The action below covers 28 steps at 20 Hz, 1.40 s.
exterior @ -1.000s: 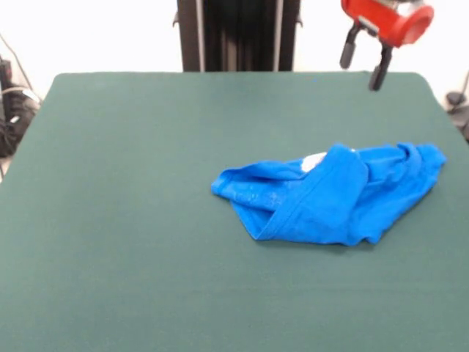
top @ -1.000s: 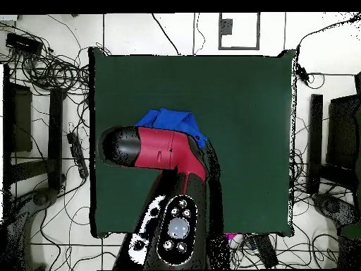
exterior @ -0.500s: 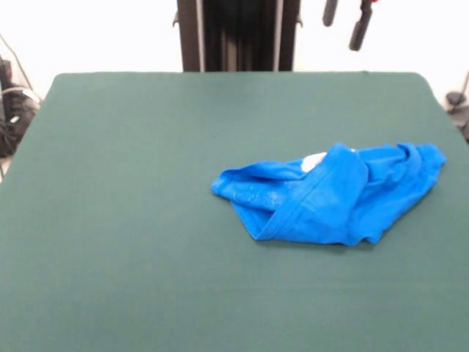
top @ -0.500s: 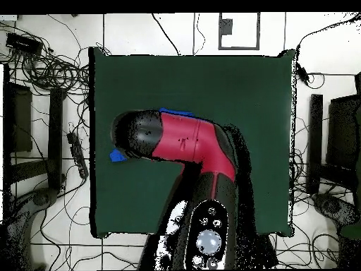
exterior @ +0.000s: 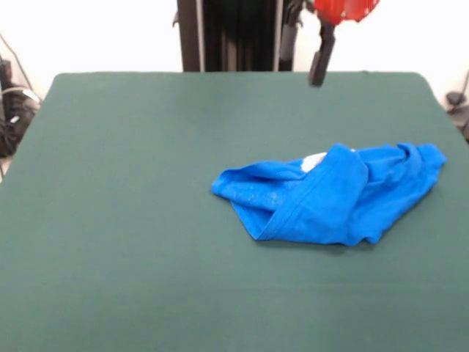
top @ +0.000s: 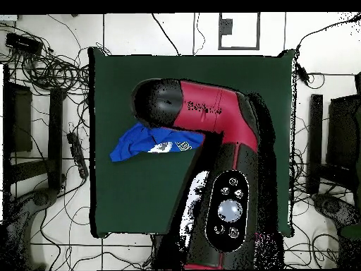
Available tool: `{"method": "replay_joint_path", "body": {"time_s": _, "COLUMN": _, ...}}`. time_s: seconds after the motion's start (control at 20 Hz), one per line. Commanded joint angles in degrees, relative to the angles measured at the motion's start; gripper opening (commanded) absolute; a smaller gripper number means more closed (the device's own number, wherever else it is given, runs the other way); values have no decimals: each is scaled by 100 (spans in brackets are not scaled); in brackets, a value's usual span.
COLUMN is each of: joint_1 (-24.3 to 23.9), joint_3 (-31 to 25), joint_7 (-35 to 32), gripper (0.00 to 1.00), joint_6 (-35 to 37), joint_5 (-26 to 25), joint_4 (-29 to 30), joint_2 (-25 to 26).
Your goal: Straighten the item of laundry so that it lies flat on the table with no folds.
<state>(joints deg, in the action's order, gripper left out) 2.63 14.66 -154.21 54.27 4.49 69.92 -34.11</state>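
The item of laundry (exterior: 330, 196) is a bright blue shirt, crumpled and folded over itself on the right half of the dark green table (exterior: 132, 220). A small white patch shows at its top fold. My gripper (exterior: 302, 72) hangs open and empty high above the table, around the shirt's near side and slightly left of it. In the overhead view the red and black arm (top: 204, 116) covers part of the shirt (top: 144, 143) and hides the gripper. A bit of print shows on the cloth there.
The black pedestal column (exterior: 238, 35) rises behind the table's far edge. Tangled cables (top: 46, 67) lie on the floor around the table, and dark equipment (top: 345, 134) stands at its side.
In the front view the gripper has moved left and toward the camera, and risen. Overhead, the arm swung across, uncovering more of the shirt. The shirt has not moved.
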Motion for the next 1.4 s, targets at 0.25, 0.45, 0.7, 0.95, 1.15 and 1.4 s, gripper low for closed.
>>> {"method": "replay_joint_path", "body": {"time_s": 0.25, "joint_1": 266, "joint_3": -425, "joint_7": -1142, "gripper": 100, "joint_6": -943, "joint_5": 209, "joint_4": -882, "joint_2": 1351}}
{"method": "replay_joint_path", "body": {"time_s": 0.45, "joint_1": 383, "joint_3": -366, "joint_7": -1386, "gripper": 100, "joint_6": -852, "joint_5": 437, "joint_4": -1174, "joint_2": 1526}}
{"method": "replay_joint_path", "body": {"time_s": 0.7, "joint_1": 424, "joint_3": -276, "joint_7": -1408, "gripper": 100, "joint_6": -499, "joint_5": 601, "joint_4": -1414, "joint_2": 1747}}
{"method": "replay_joint_path", "body": {"time_s": 0.95, "joint_1": 506, "joint_3": -104, "joint_7": -1486, "gripper": 100, "joint_6": 638, "joint_5": 759, "joint_4": -1243, "joint_2": 1682}}
{"method": "replay_joint_path", "body": {"time_s": 1.15, "joint_1": 646, "joint_3": 179, "joint_7": -1701, "gripper": 100, "joint_6": 1638, "joint_5": 756, "joint_4": -1172, "joint_2": 1674}}
{"method": "replay_joint_path", "body": {"time_s": 1.4, "joint_1": 720, "joint_3": 696, "joint_7": -2161, "gripper": 100, "joint_6": 2099, "joint_5": 688, "joint_4": -1413, "joint_2": 1987}}
